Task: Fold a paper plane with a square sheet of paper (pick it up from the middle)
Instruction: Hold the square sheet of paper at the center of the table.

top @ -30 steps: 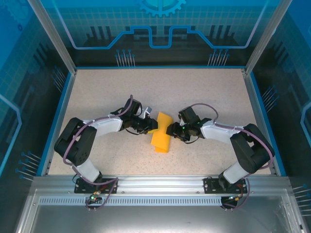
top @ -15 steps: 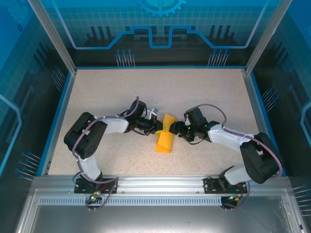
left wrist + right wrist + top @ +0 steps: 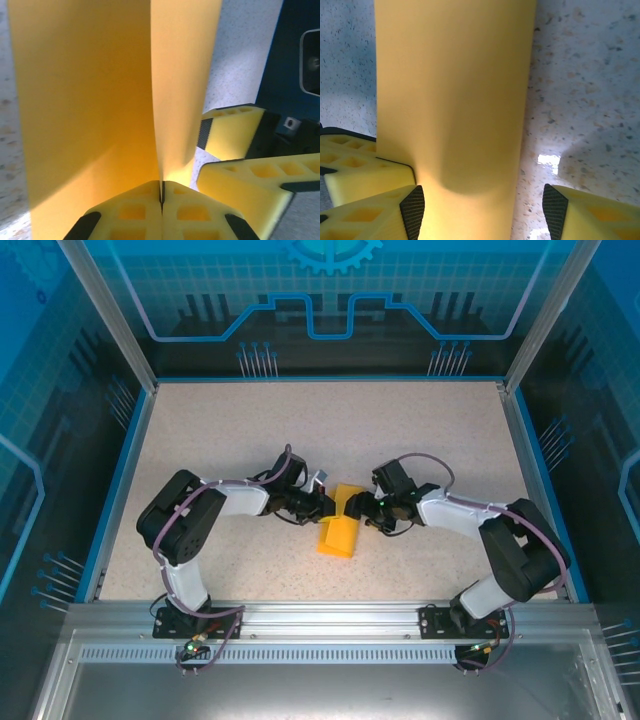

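1. The left end effector [image 3: 161, 192] is closed. Its two yellow foam pads [image 3: 130, 215] are pressed flat together, with an edge of the thin orange-yellow sheet of paper [image 3: 90, 100] pinched between them.
2. Beyond that pinch the sheet of paper runs away as two plain, unmarked layers that meet in a line at the pads. One layer is broad and flat. The other is narrower and curves gently aside.
3. Just beside the left end effector is the right end effector [image 3: 482, 210], with its jaws wide apart.
   - The jaws straddle the same strip and are not gripping it.
   - One pad sits at the strip's long edge.
   - The other pad [image 3: 555, 212] stands clear, with bare speckled beige bench [image 3: 580, 75] showing between it and the paper.
4. From above, the two end effectors face each other tip to tip. The paper is a narrow folded rectangle with its far end between them.
5. The rest of the strip reaches back from the end effectors toward the arm bases and lies on the bench.
6. Counted, there is one sheet of paper, two end effectors and two white-and-black arms [image 3: 230, 502].
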